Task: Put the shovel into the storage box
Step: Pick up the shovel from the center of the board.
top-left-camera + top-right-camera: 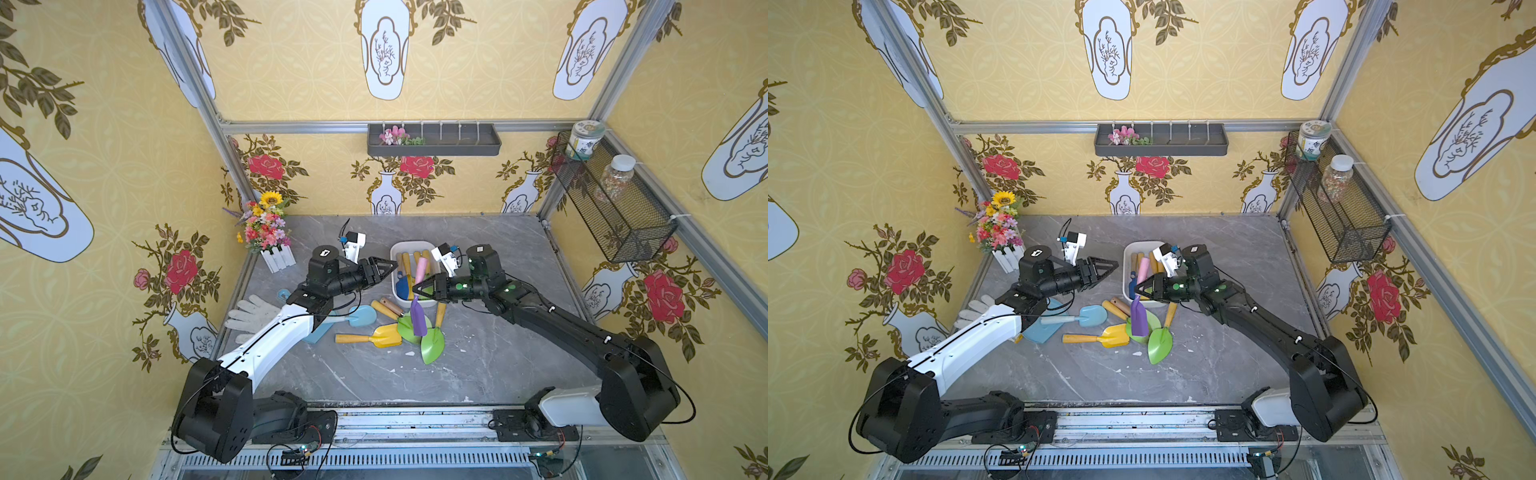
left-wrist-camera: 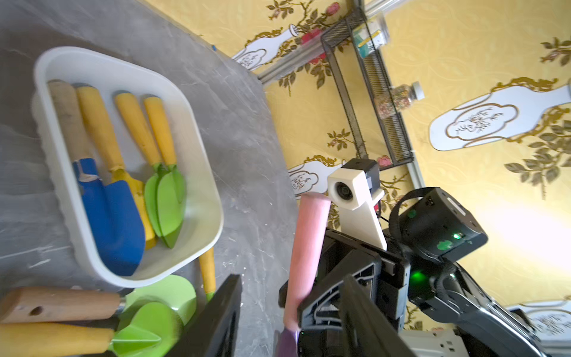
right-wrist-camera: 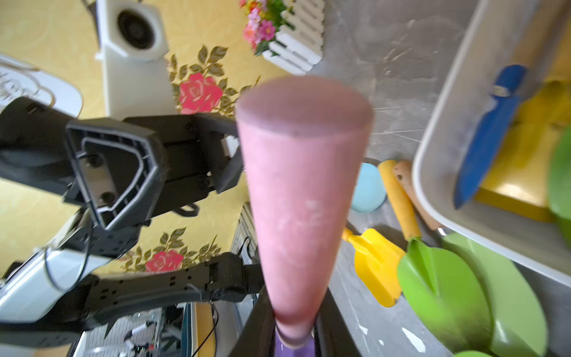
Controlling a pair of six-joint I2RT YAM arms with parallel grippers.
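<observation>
Right gripper [image 1: 417, 289] clamps shovel [image 1: 418, 319]; box [image 1: 409, 244] part-filled.

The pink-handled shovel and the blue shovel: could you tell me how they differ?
The pink-handled shovel is clamped in the right gripper; the blue shovel lies in the storage box. The pink-handled shovel's blade is purple; the blue shovel's handle is tan. Both are small hand shovels.

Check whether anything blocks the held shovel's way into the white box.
Nothing visible does. The right gripper holds the shovel up beside the box, whose top is open. Four shovels already lie inside; the left gripper hangs off to one side.
</observation>
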